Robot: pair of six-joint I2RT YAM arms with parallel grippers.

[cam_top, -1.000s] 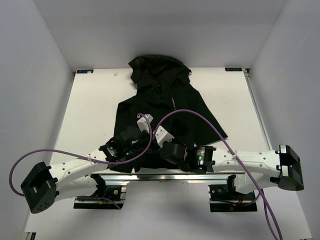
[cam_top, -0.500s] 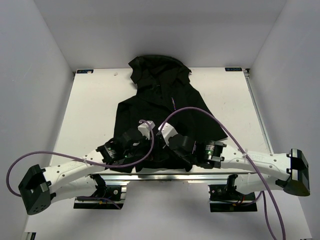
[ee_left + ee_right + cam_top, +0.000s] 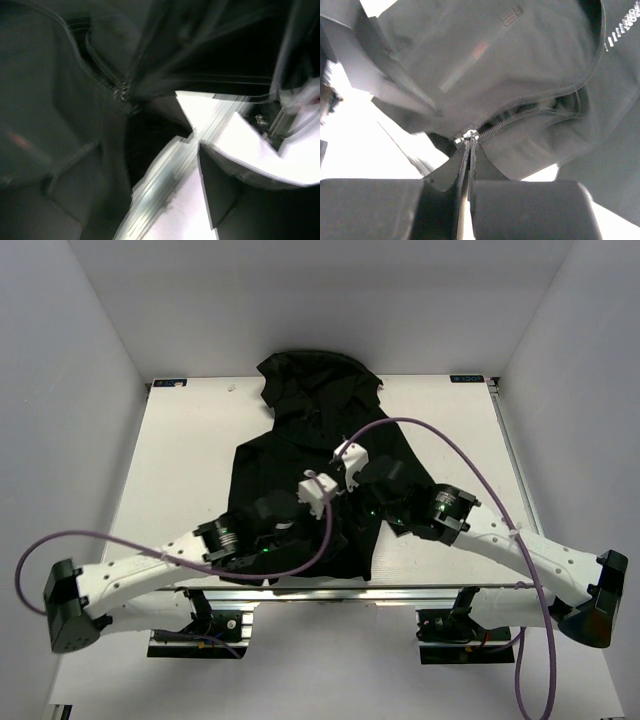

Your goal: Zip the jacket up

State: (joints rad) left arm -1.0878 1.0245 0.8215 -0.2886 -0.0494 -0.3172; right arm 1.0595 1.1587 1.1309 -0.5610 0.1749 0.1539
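Note:
The black jacket (image 3: 300, 420) lies on the white table (image 3: 180, 460), hood at the far end. In the right wrist view my right gripper (image 3: 469, 145) is shut on the zipper pull (image 3: 468, 136). Beyond the pull the two rows of teeth (image 3: 530, 107) still stand apart. From above, that gripper (image 3: 340, 472) is over the middle of the jacket's front. My left gripper (image 3: 300, 518) hovers over the lower front, near the hem. Its view is blurred and shows the jacket (image 3: 45, 110) and a stretch of zipper (image 3: 119, 92). Its jaws (image 3: 150, 200) stand open with nothing between them.
An aluminium rail (image 3: 300, 590) runs along the table's near edge, just below the jacket's hem, and it also shows in the left wrist view as a rail (image 3: 165, 175). Purple cables (image 3: 440, 445) loop over both arms. White walls close in the table on three sides.
My right gripper has risen a little, with the zipper pull in it. The left gripper has opened and risen slightly.

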